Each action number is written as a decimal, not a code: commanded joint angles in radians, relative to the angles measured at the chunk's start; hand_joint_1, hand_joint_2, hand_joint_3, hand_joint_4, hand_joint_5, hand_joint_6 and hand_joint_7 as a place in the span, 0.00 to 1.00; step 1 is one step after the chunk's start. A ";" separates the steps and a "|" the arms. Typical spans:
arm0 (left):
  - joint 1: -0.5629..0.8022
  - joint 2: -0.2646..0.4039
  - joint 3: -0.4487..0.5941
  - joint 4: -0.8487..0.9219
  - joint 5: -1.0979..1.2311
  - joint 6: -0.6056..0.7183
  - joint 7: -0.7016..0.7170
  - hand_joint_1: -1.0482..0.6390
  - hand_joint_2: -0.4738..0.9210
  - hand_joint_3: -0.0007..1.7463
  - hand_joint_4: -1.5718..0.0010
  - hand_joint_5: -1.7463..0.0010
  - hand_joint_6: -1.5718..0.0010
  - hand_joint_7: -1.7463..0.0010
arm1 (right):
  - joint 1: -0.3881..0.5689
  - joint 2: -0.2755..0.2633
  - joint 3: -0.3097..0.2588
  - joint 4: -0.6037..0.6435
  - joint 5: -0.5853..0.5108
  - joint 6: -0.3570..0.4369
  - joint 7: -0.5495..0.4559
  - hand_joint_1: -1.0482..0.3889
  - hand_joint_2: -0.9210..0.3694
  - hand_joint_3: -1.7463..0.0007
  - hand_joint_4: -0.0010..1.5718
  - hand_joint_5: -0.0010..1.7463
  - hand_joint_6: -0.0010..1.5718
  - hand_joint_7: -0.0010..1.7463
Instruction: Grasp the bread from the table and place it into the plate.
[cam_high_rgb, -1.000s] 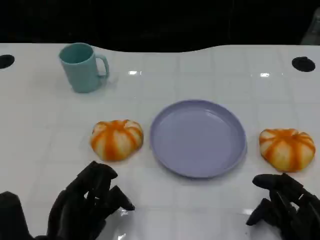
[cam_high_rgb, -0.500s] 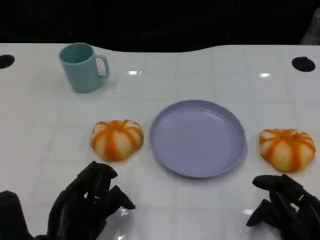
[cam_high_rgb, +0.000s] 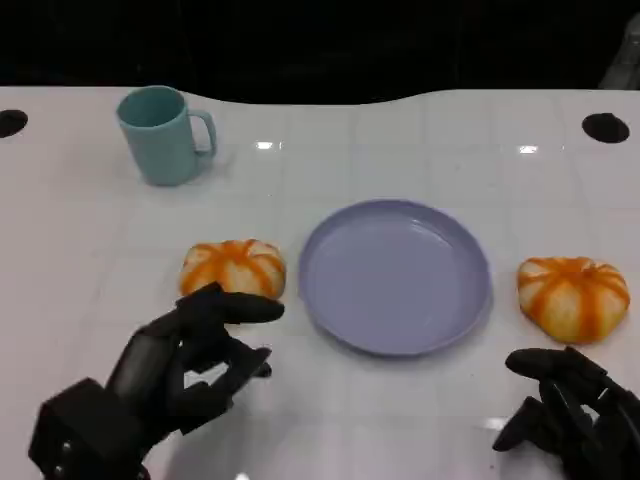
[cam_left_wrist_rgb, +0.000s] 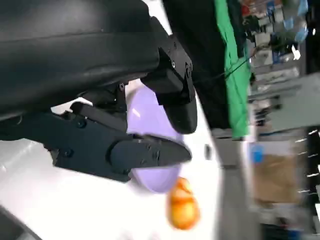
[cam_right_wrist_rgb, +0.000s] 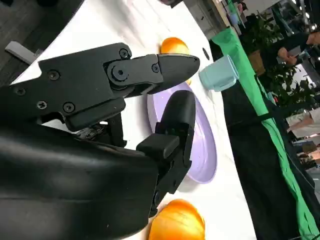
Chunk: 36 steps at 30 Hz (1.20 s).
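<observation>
Bread, two orange-striped buns of it, lies on the white table (cam_high_rgb: 420, 420), one at each side of the plate, and neither is held. Nearest the robot are its two black hands. The right hand (cam_high_rgb: 565, 410) sits at the lower right corner of the head view, its fingers spread apart with nothing between them, just short of the right bun (cam_high_rgb: 573, 297); in the right wrist view the same fingers (cam_right_wrist_rgb: 170, 67) stand separated above the table, with that bun (cam_right_wrist_rgb: 177, 220) close under the hand. The left hand (cam_high_rgb: 195, 350) is over the table in front of the left bun (cam_high_rgb: 232, 268), fingers parted and empty; its foremost fingertips (cam_high_rgb: 255, 310) overlap the bun's near edge in the head view, though whether they touch it cannot be told. The left wrist view shows these fingers (cam_left_wrist_rgb: 150, 152) apart, with the plate and the far bun (cam_left_wrist_rgb: 183, 209) beyond them. Between the two buns rests the lavender plate (cam_high_rgb: 330, 300), round and shallow, with nothing in it; the left bun lies just beside its left rim, the right bun a little further off from its right rim. Farther back and to the left stands a teal mug (cam_high_rgb: 160, 135), upright, its handle turned toward the right, well apart from the plate and the buns. At the far corners of the table are two dark round holes (cam_high_rgb: 606, 127).
</observation>
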 joint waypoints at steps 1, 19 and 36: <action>-0.013 0.041 -0.017 -0.002 0.091 -0.070 0.082 0.34 1.00 0.08 0.75 0.52 0.65 0.92 | 0.000 -0.008 -0.003 -0.009 0.002 -0.003 0.000 0.22 0.00 0.89 0.43 0.84 0.46 0.57; -0.198 0.334 -0.166 -0.114 0.849 0.044 0.342 0.28 0.94 0.00 1.00 0.93 0.91 1.00 | 0.006 -0.011 -0.004 -0.035 0.017 0.027 0.001 0.21 0.00 0.89 0.42 0.86 0.45 0.59; -0.499 0.285 -0.391 0.195 0.942 0.346 0.174 0.28 0.89 0.00 0.98 0.96 0.90 0.99 | 0.011 -0.002 -0.001 -0.038 0.002 0.009 -0.005 0.21 0.00 0.90 0.43 0.84 0.46 0.59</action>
